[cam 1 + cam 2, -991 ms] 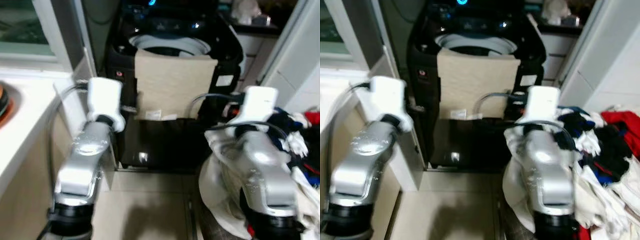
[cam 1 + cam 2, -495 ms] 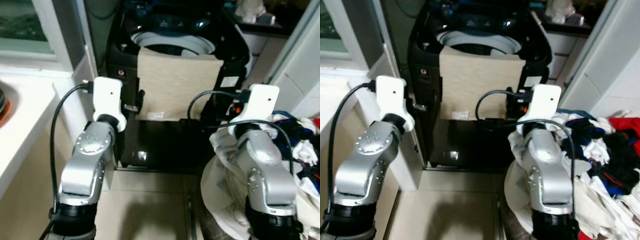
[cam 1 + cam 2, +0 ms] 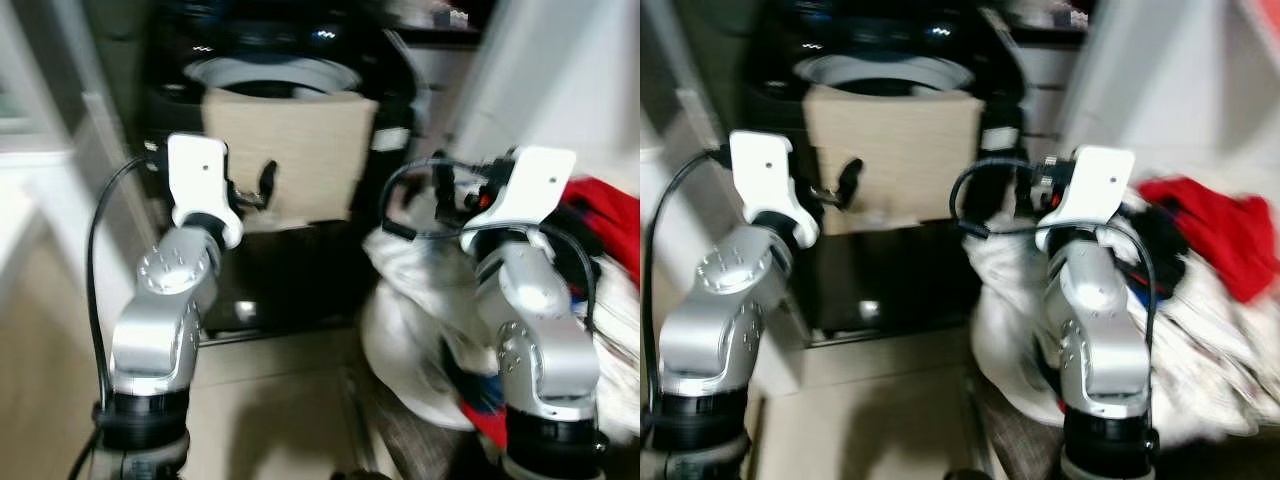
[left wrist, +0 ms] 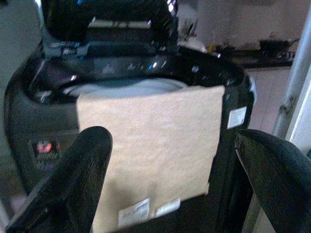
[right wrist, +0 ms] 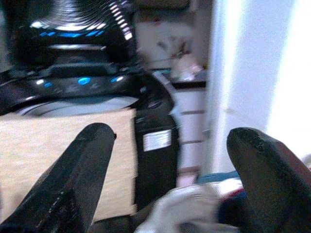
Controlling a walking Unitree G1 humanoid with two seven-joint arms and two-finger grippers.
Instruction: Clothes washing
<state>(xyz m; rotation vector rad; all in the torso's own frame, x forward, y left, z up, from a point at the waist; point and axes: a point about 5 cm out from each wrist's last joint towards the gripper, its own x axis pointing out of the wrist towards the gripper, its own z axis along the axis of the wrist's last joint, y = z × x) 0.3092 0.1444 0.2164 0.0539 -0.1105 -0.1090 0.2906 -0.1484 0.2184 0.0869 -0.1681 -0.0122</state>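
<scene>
A beige rectangular cloth (image 4: 150,155) hangs over the front rim of the black top-loading washing machine (image 4: 233,77), its drum open. The left gripper (image 4: 170,179) and right gripper (image 5: 170,179), both spread and empty, hover before it. The heaped laundry pile (image 3: 1200,270) crowds the right arm; bare floor (image 3: 270,400) lies between.

The pale tiled floor (image 3: 270,400) carries the black top-loading washing machine (image 3: 180,110), which has a beige cloth (image 3: 285,150) draped over its front rim, and beside it a heap of mixed laundry (image 3: 1200,290).
</scene>
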